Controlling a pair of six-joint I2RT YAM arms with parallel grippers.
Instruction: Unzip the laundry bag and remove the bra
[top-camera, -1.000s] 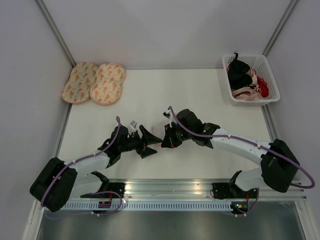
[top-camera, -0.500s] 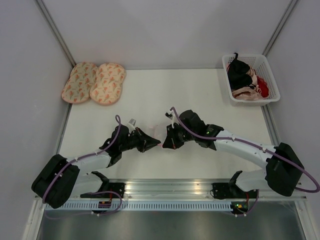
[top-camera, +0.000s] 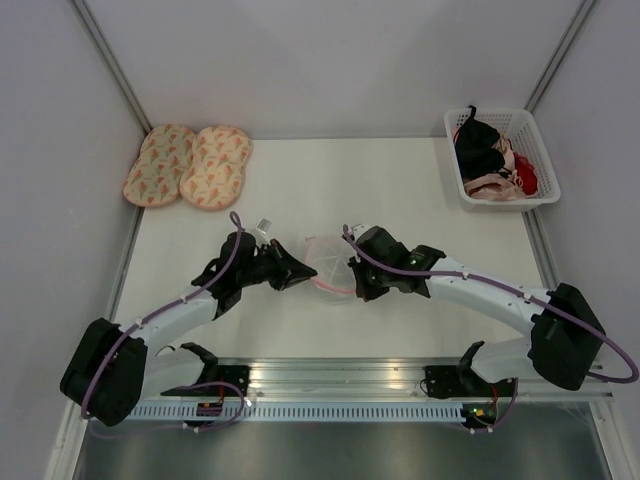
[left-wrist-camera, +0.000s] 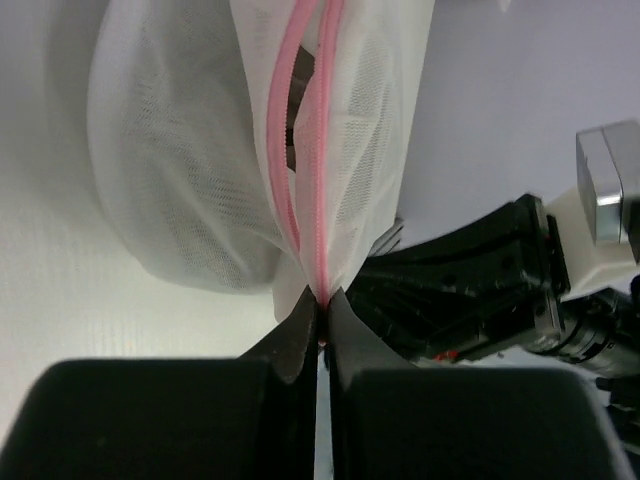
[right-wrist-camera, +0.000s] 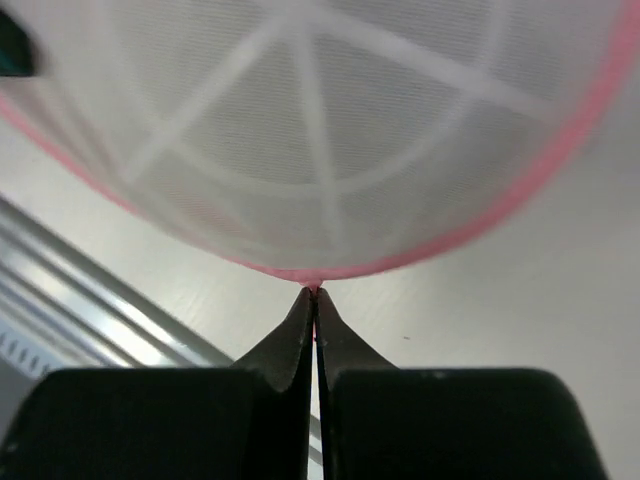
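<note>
The laundry bag (top-camera: 326, 262), a round white mesh pouch with pink trim, hangs stretched between my two grippers in the top view. My left gripper (top-camera: 304, 277) is shut on the bag's pink zipper edge (left-wrist-camera: 318, 262), with its jaws (left-wrist-camera: 322, 305) pressed together on it. The zipper (left-wrist-camera: 300, 120) shows a narrow gap with something dark behind it. My right gripper (top-camera: 353, 276) is shut on the pink trim (right-wrist-camera: 316, 272) of the opposite rim, below the spoke-like ribs (right-wrist-camera: 305, 110). I cannot make out the bra.
Two peach patterned oval pads (top-camera: 190, 165) lie at the back left. A white basket (top-camera: 540, 160) at the back right holds black, pink and red garments (top-camera: 485, 150). A metal rail (top-camera: 330, 375) runs along the near edge. Walls close in on three sides.
My left gripper was open a second ago and has shut on the bag's zipper edge. Both grippers have moved apart, and the bag is now spread between them.
</note>
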